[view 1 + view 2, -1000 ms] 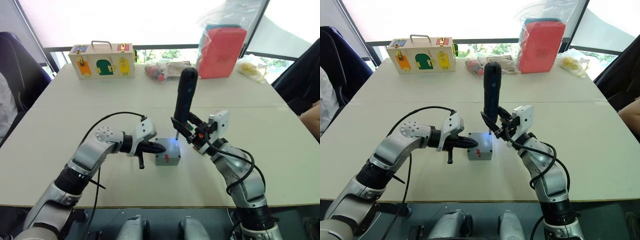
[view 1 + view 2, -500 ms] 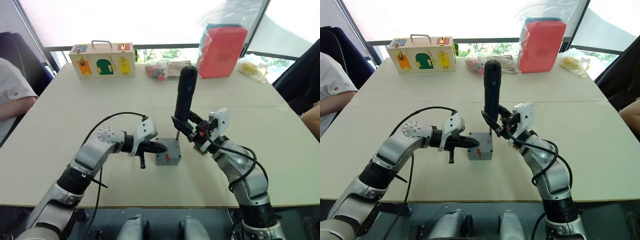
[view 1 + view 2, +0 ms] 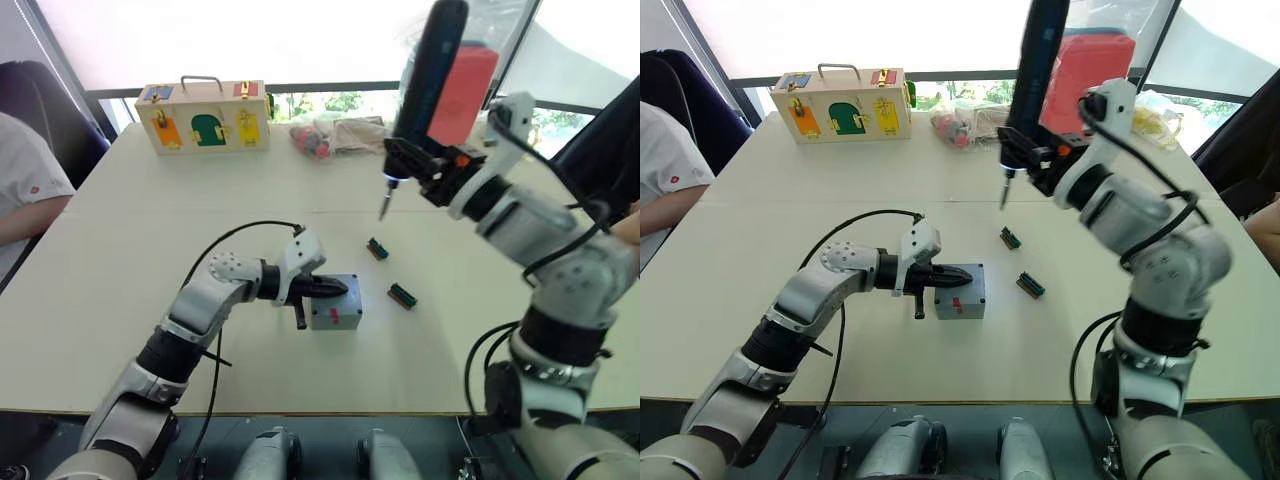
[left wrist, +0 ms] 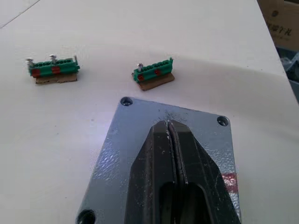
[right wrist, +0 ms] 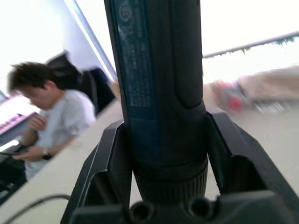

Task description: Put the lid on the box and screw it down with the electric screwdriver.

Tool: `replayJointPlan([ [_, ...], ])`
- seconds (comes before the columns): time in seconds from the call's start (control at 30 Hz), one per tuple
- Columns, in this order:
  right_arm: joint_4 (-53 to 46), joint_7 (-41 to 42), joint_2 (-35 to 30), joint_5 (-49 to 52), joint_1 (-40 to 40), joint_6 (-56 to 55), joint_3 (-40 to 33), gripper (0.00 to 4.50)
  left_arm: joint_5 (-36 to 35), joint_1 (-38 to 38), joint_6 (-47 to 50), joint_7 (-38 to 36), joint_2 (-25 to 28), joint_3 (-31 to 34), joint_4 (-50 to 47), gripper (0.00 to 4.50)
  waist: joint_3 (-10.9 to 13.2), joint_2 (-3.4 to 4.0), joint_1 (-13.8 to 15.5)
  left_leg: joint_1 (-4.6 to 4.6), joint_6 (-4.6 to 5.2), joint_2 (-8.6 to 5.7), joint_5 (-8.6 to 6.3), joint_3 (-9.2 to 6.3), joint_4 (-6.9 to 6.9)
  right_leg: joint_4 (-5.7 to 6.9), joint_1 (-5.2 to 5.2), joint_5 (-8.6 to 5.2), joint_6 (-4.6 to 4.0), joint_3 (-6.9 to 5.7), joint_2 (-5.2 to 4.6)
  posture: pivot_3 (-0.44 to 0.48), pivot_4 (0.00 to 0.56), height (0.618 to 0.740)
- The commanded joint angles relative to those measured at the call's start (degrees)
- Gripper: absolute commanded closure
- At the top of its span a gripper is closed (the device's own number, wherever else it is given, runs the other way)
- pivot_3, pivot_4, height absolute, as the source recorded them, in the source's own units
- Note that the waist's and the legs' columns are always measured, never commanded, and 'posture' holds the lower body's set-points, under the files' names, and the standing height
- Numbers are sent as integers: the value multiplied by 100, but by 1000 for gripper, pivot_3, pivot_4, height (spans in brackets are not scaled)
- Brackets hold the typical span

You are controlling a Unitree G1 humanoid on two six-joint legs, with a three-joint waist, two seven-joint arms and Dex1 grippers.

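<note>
The lid [image 4: 140, 154] sits on the box [image 3: 336, 318] mid-table, with the left gripper [image 4: 169, 127] pressing on it, fingers closed together. The right gripper [image 3: 425, 170] clamps the electric screwdriver [image 3: 422, 80] upright, high above two green terminal blocks [image 3: 390, 270]; its top is cut off.

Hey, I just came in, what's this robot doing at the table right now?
It is fastening a small flat grey plastic lid onto a small grey box. The left hand, fingers shut, presses down on the lid. The right hand grips a black pen-shaped electric screwdriver, held upright above the table, away from the box. Two small green terminal blocks lie beside the box.
</note>
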Motion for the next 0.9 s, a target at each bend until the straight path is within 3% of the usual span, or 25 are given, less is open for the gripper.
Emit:
replayJointPlan([
  [0.03,1024,43,-1158,13,-237,1606,-480,2730,-321,-352,60,-549,493,367,-613,4500,4,3,-1,-18,1,-4,0,1,-3,-3,-16,3,5,0,-3,0,150,740],
  [0.17,1875,664,-2719,968,563,1756,569,2730,-336,-318,-108,-1044,1056,304,-1045,4500,26,40,-30,-32,3,-5,0,7,-25,-48,-21,7,12,-2,-2,0,150,740],
  [0.27,2328,683,-3273,1347,783,1756,1267,2730,-322,-266,-134,-1003,1096,279,-1241,4500,51,63,-98,-33,2,-3,3,20,-29,-72,-16,8,15,0,5,0,150,740],
  [0.5,3322,539,-3351,1284,399,1756,1931,2730,-314,-16,-8,-790,1038,248,-1540,4500,104,64,-104,-22,29,6,2,29,13,-35,-6,23,25,6,19,0,150,740],
  [0.8,3627,837,-3193,742,421,1756,2280,2730,-347,30,125,-496,924,243,-1527,4500,107,59,1,-14,35,6,-2,28,21,-43,12,24,26,5,20,0,150,740],
  [0.87,3531,937,-3163,533,414,1756,2376,1722,-323,8,103,-403,883,327,-1359,4500,107,58,-12,-16,40,6,-5,28,34,-42,15,25,27,5,20,0,150,740],
  [0.9,3474,984,-3165,449,415,1756,2419,1602,-296,-8,86,-338,872,388,-1251,4500,107,59,-17,-16,41,6,-6,28,37,-41,16,25,27,5,20,0,150,740],
])
